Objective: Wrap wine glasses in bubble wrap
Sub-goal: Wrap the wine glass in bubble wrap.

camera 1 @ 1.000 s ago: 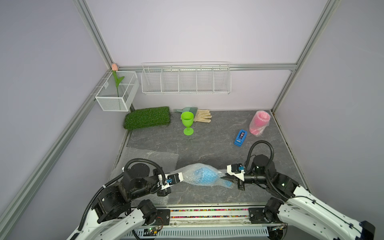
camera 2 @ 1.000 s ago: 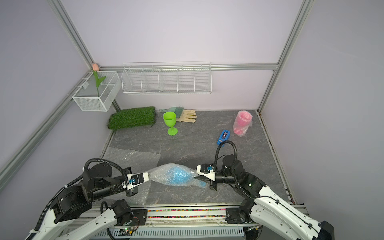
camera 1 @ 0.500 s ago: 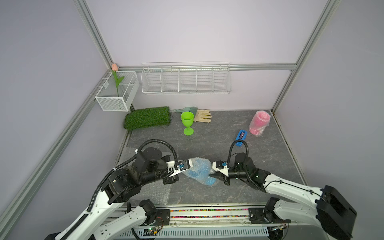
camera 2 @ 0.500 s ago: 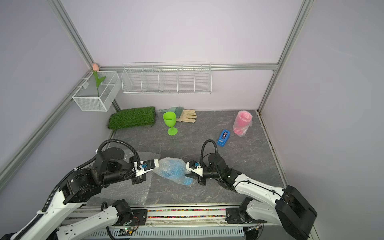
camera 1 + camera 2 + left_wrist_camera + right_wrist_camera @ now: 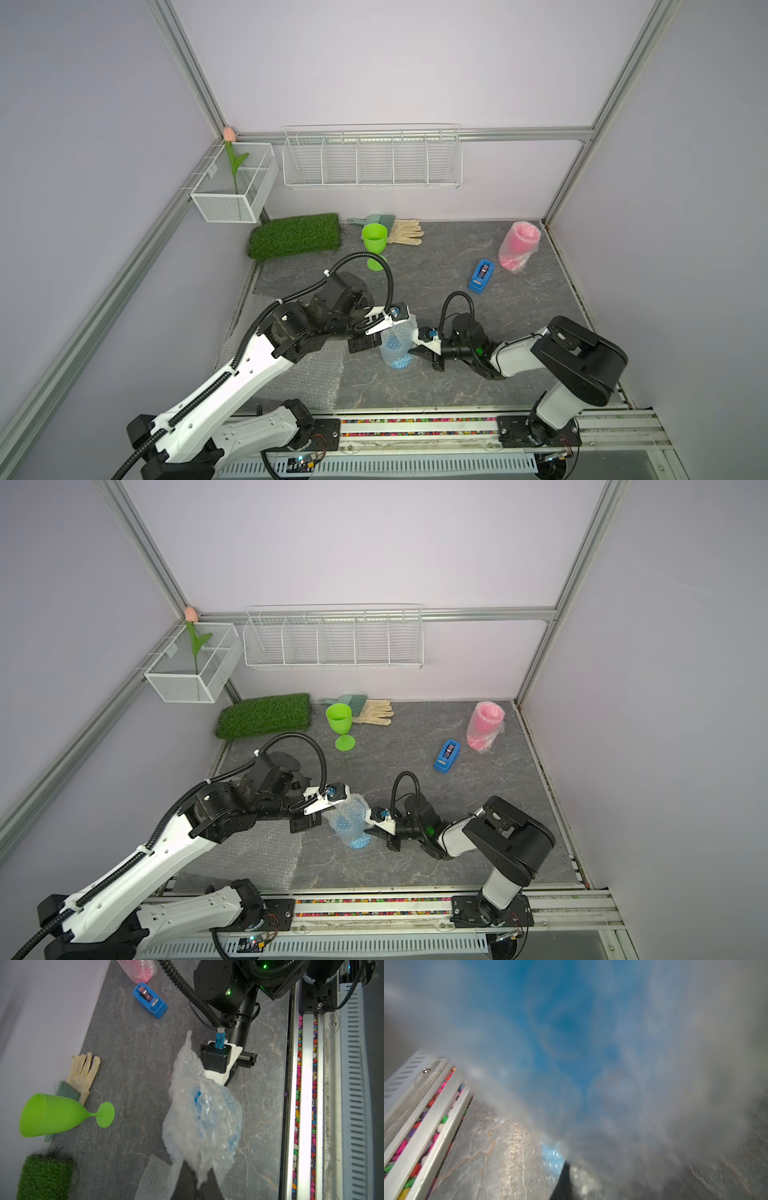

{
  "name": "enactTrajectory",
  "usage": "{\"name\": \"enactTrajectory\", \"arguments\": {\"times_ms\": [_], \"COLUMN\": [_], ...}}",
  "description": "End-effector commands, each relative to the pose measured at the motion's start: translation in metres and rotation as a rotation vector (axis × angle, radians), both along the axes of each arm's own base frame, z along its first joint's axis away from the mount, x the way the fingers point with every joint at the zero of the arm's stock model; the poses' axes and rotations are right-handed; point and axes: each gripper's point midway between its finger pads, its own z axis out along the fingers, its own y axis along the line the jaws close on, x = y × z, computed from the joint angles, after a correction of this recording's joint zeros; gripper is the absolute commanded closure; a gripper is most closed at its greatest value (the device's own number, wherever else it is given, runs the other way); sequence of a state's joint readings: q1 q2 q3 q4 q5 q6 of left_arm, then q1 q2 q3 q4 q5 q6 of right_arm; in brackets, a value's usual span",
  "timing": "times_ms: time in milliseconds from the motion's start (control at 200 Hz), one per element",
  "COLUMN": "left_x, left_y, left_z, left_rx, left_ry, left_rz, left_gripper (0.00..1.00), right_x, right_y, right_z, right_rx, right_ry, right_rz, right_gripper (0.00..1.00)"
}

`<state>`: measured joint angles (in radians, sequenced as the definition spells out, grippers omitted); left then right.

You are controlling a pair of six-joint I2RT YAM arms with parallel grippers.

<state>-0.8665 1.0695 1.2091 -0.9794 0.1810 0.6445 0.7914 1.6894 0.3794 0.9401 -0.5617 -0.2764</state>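
Bundle held between my two grippers. The sky-blue opaque plastic goblet [image 5: 394, 348] sits roughly upright inside a clear, bubble-dotted sheet of bubble wrap [image 5: 187, 1082], foot low at the table (blue shows through the plastic in both top views).

My left gripper [image 5: 197, 1169] is clamped on the gathered upper end of the bubble wrap. I judge this keeps the loose plastic above the bowl from falling open. The goblet sits just beyond its fingertips.

My right gripper [image 5: 414, 353] has its jaws together on a fold low on the same bundle, on the side facing away from the left gripper. I judge this pinch keeps the lower edge tight around stem and foot.

- **Left arm:** reached far forward, wrist raised over the bundle, tool angled down.
- **Right arm:** folded low, forearm near the table, tool nearly level and pointing towards the left gripper.

Well beyond both tools stand the bare lime-green plastic goblet [image 5: 375, 241] and the hot-pink goblet [image 5: 519, 247], already wrapped. The blue plastic tape dispenser [image 5: 481, 276] lies between the pink one and my right gripper. A spare flat sheet [image 5: 299, 374] lies under my left arm.
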Motion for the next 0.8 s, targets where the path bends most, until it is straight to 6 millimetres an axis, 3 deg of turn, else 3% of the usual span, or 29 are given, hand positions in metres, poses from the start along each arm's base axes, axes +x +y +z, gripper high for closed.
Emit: {"name": "enactTrajectory", "arguments": {"times_ms": [0,290,545,795], "left_x": [0.002,0.008,0.000,-0.014], "left_y": [-0.003,-0.017,-0.012,-0.013], "left_z": [-0.011,-0.084,-0.143,-0.174], "left_rx": [0.047,0.259,0.433,0.474], "left_ry": [0.050,0.240,0.409,0.529], "left_rz": [0.024,0.000,0.005,-0.007], "left_gripper": [1.00,1.00,1.00,1.00], "right_x": [0.003,0.001,0.006,0.009], "right_y": [-0.003,-0.005,-0.008,-0.010], "right_z": [-0.002,-0.007,-0.006,-0.004], "right_rx": [0.033,0.040,0.057,0.079], "right_ry": [-0.024,-0.001,0.005,0.016], "right_rz": [-0.018,-0.010,-0.028,-0.039], "right_gripper": [0.93,0.93,0.93,0.93]}}
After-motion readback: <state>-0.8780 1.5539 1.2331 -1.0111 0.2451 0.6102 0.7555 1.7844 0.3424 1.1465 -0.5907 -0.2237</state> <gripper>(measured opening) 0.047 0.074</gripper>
